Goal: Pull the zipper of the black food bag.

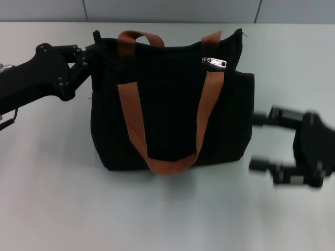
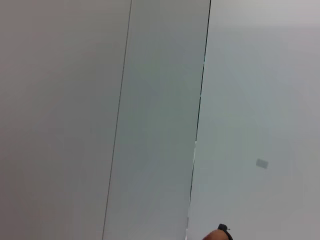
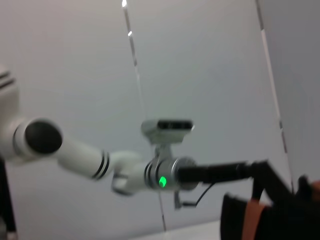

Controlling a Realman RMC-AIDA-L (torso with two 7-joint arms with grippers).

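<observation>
The black food bag (image 1: 172, 112) stands upright on the table, with two rust-orange strap handles (image 1: 131, 115). The silver zipper (image 1: 215, 63) lies near the right end of the bag's top edge. My left gripper (image 1: 90, 52) is at the bag's top left corner and looks shut on the fabric there. My right gripper (image 1: 257, 142) is open and empty, just right of the bag's lower side, with its fingers pointing at the bag. In the right wrist view, the left arm (image 3: 165, 177) reaches to the bag's corner (image 3: 260, 220). The zipper is hidden in both wrist views.
The white table (image 1: 167, 214) stretches in front of and around the bag. A grey panelled wall (image 2: 155, 120) stands behind the table.
</observation>
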